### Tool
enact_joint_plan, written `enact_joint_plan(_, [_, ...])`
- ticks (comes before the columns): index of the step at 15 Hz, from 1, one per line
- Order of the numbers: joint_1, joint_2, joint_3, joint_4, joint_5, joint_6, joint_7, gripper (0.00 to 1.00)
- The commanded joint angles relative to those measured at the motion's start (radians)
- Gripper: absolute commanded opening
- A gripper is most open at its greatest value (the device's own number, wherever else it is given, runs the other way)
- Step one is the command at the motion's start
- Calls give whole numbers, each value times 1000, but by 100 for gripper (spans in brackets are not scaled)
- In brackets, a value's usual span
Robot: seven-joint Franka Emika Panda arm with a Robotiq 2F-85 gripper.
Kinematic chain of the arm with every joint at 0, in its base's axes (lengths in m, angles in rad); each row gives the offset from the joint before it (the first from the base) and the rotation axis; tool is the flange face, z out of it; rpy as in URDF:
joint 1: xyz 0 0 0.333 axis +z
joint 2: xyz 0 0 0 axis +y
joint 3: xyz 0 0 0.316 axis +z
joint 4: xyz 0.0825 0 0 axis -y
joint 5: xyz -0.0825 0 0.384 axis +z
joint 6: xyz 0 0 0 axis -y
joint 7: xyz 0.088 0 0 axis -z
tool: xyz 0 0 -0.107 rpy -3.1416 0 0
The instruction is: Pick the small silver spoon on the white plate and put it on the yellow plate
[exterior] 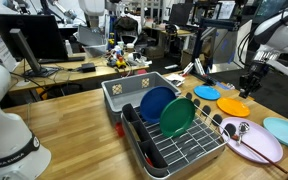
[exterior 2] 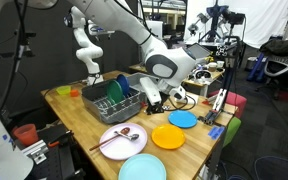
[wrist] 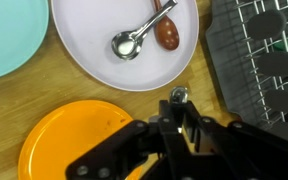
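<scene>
The small spoon (wrist: 127,44) is seen lying on the white plate (wrist: 84,45), just beside a brown spoon (wrist: 166,30). The yellow plate (wrist: 54,145) is set near the white plate on the desk (wrist: 29,92). A pale blue plate (wrist: 4,40) and a rack (wrist: 264,60) are placed at the sides. The tool (wrist: 181,105) is held above the desk by the yellow plate. Its opening is narrow.
</scene>
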Motion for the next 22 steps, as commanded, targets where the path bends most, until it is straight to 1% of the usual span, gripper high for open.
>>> enact_joint_plan(1, [-14, 1, 13, 4, -21, 1, 7, 17])
enact_joint_plan(8, [-12, 1, 13, 6, -32, 1, 9, 17])
enact_joint_plan(9, [-12, 1, 13, 6, -32, 1, 9, 4])
enact_joint_plan(11, [-23, 20, 13, 11, -7, 0, 25, 4])
enact_joint_plan(13, [-41, 43, 17, 7, 45, 24, 49, 4])
enact_joint_plan(17, [-89, 106, 29, 13, 197, 84, 103, 4])
enact_joint_plan(22, [-92, 160, 14, -5, 378, 190, 197, 4])
